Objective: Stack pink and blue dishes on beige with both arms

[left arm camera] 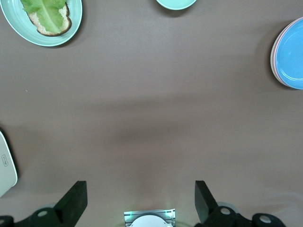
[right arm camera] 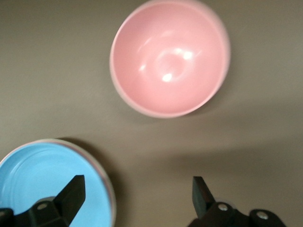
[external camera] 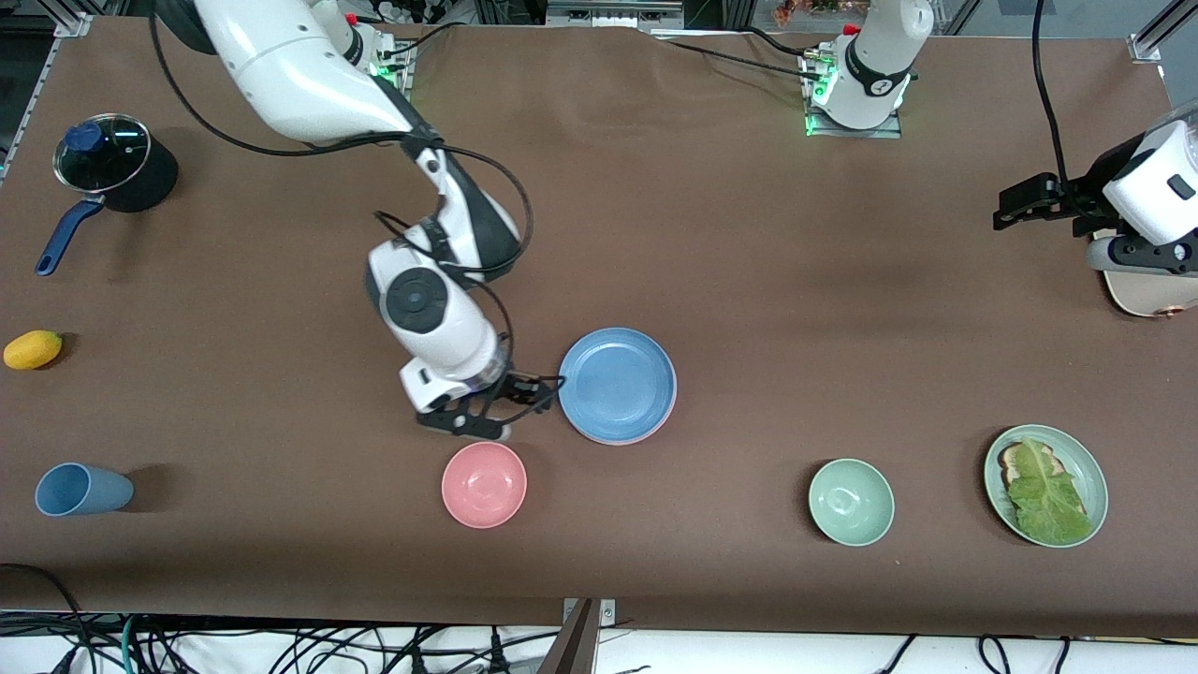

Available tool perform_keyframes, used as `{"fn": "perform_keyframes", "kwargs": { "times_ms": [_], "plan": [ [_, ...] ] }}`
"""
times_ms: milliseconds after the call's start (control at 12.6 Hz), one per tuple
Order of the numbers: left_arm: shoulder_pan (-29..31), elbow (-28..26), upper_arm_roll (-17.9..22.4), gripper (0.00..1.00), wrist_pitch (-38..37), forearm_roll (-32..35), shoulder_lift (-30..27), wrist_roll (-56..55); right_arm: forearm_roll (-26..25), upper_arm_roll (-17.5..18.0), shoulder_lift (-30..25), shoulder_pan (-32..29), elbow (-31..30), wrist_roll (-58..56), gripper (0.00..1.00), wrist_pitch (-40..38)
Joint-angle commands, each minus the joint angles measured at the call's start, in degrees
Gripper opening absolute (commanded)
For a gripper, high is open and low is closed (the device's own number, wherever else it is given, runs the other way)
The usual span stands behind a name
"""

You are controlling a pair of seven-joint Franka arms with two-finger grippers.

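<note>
My right gripper [external camera: 524, 398] is hovering with its fingers [right arm camera: 71, 191] spread apart and clamped on nothing, just beside the rim of the blue plate [external camera: 618, 384]. In the right wrist view one finger is showing over that blue rim, the other over bare table [external camera: 749, 262]; the small pink bowl [right arm camera: 170, 56] is lying just ahead of the fingers and is not part of the job.

The blue plate is sitting on top of the stack. A thin pink rim [external camera: 646, 432], belonging to the pink plate, is showing under its edge. The beige plate is lying beneath those two; a beige rim is visible at the stack.

My left gripper [external camera: 1025, 201] is waiting high over the left arm's end of the table, fingers [left arm camera: 75, 201] wide apart and empty, well apart from the stack. A beige, rounded object [external camera: 1151, 295] is partly showing below that wrist; what it is I cannot tell.

Judgement: blue on pink is reading as done. The beige plate is at the bottom, so only withdrawal is remaining.
</note>
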Motion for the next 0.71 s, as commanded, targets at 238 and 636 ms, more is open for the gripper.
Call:
{"fn": "perform_keyframes", "kwargs": {
  "times_ms": [238, 636],
  "plan": [
    [-0.6, 0.4, -0.2, 1.0, -0.1, 1.1, 1.1, 0.7, 1.6, 0.2, -14.0, -8.3, -2.7, -16.1, 1.0, -18.3],
    [-0.4, 2.7, 0.0, 1.0, 0.4, 1.0, 5.0, 0.8, 6.6, -4.5, -26.5, -12.7, -8.5, -28.3, 1.0, -29.8]
  ]
}}
